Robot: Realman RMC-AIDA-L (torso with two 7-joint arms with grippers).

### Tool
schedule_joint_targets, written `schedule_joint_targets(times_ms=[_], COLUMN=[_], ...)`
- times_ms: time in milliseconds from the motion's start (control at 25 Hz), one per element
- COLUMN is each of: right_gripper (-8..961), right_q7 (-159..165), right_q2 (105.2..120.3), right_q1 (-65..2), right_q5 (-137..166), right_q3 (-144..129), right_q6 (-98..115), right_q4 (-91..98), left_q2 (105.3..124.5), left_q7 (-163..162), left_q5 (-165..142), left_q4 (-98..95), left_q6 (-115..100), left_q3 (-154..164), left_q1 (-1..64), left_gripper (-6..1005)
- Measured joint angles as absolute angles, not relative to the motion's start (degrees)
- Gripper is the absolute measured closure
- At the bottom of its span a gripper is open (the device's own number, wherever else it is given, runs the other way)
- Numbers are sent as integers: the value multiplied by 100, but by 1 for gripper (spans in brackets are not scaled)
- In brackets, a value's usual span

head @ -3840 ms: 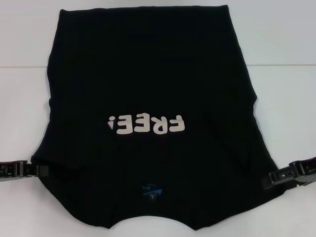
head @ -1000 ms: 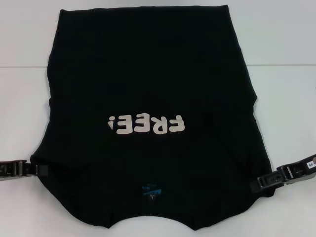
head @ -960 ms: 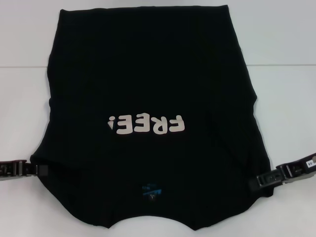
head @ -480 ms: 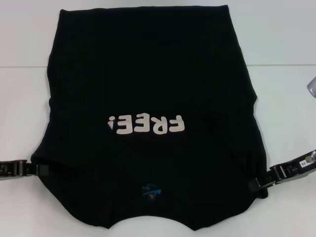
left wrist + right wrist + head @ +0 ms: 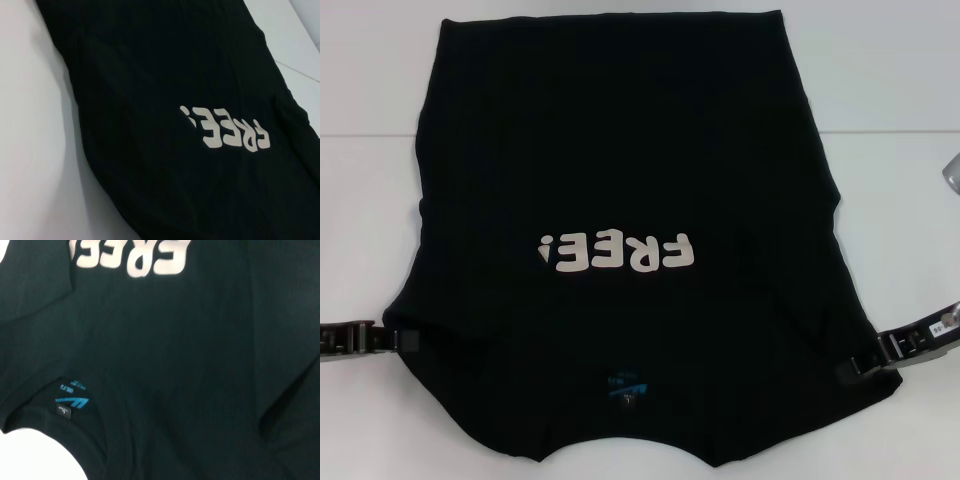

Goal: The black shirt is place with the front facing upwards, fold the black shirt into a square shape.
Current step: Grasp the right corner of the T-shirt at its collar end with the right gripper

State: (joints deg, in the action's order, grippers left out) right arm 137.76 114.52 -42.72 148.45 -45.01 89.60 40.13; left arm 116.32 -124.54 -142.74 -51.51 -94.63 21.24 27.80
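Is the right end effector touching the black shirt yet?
Touching. Head view: the right end effector overlaps the black shirt at its sleeve edge, with no white table between them. A grip is not visible.

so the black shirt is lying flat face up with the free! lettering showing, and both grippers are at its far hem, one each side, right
Not quite. The grippers are not at the far hem: the head view shows the left gripper and right gripper at the near sleeve edges, one on each side of the black shirt. The shirt does lie flat, face up, with the FREE! lettering showing.

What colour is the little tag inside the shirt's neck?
Black, on the tag of the black shirt; clearest in the right wrist view.
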Motion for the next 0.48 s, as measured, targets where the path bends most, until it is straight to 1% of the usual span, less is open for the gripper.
schedule_joint_targets(times_ms=[80,200,320,480], right_gripper=[752,782,740,673], right_q7=[13895,14003,14050,14089], right_q2=[11386,11207,11095,11104], right_q1=[-4272,-4270,-4253,-4187], right_q5=[14845,14844,14814,14797], right_q3=[-4485,-4468,-4460,-4424], right_q6=[9010,9189,9325,9357], right_q4=[4065,4135,4160,4279], left_q2=[11631,11629,11628,11628], left_q7=[-12454,-12453,-12435,-12420], left_q5=[-14273,-14273,-14269,-14245], left_q4=[-5150,-5154,-5148,-5145], left_q6=[-9465,-9471,-9473,-9473], left_q3=[2122,2118,2116,2108], left_q1=[2780,2778,2777,2777], left_gripper=[966,966,966,967])
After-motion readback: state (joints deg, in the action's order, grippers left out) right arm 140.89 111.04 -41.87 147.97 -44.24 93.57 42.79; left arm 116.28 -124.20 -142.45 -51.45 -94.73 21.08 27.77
